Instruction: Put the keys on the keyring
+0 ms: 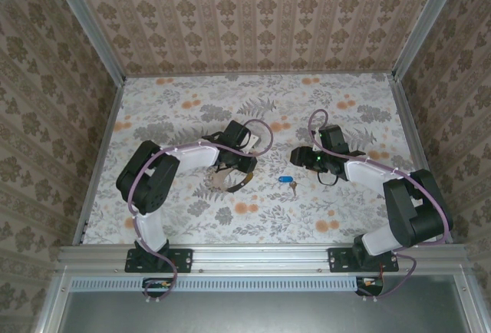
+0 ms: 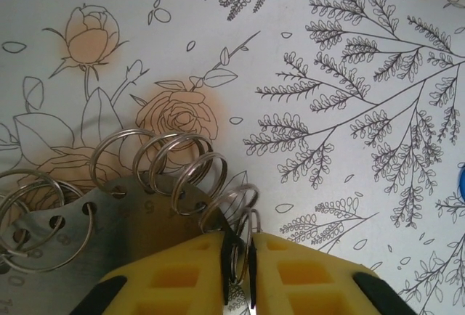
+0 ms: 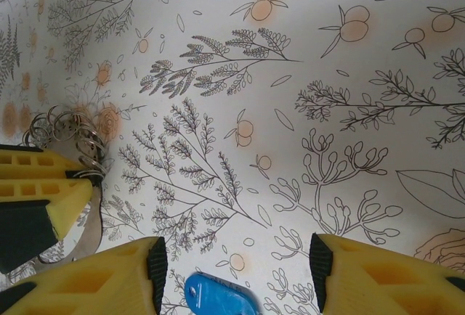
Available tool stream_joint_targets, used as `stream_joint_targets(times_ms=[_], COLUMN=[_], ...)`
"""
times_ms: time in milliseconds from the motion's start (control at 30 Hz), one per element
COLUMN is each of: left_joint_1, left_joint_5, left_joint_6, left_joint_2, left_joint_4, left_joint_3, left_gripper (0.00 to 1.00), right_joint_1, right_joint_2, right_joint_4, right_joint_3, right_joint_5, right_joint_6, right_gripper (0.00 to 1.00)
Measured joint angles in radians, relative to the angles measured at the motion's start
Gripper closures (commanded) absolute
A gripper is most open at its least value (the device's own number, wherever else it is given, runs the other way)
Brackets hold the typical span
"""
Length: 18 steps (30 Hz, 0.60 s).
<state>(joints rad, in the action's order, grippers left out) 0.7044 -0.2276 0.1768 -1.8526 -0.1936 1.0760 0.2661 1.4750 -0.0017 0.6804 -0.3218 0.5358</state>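
Soft, even light falls on my desk from above, leaving only faint, loose shadows. Seen from my left wrist, the keyring throws small bright glints, and the yellow pads of my left claw blur against the lens. From my right wrist, the desk dims toward the left edge, and the blue key looks soft.

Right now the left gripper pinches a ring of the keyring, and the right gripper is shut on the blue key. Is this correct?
Not quite. The right gripper is open; the blue key lies loose on the table between its jaws, as the right wrist view shows.
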Motion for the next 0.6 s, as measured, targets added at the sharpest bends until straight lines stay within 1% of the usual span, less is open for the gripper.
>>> stream_joint_targets(times_ms=[33, 67, 233, 433, 600], left_joint_1=[0.000, 0.000, -0.005, -0.003, -0.006], left_joint_5=[0.000, 0.000, 0.020, 0.097, 0.124], left_joint_6=[-0.001, 0.000, -0.006, -0.006, -0.006], left_joint_2=[0.000, 0.000, 0.000, 0.000, 0.023], left_joint_4=[0.000, 0.000, -0.016, -0.102, -0.152], left_joint_3=[0.000, 0.000, 0.011, 0.072, 0.125], left_gripper=[0.94, 1.00, 1.00, 1.00, 1.00], right_joint_1=[0.000, 0.000, -0.001, -0.004, -0.004], right_joint_2=[0.000, 0.000, 0.000, 0.000, -0.005], right_joint_4=[0.000, 0.000, 0.001, -0.003, -0.001], right_joint_3=[0.000, 0.000, 0.000, 0.001, 0.006], right_joint_5=[0.000, 0.000, 0.000, 0.005, -0.003], right_joint_6=[0.000, 0.000, 0.012, 0.029, 0.049], right_gripper=[0.44, 0.44, 0.44, 0.43, 0.47])
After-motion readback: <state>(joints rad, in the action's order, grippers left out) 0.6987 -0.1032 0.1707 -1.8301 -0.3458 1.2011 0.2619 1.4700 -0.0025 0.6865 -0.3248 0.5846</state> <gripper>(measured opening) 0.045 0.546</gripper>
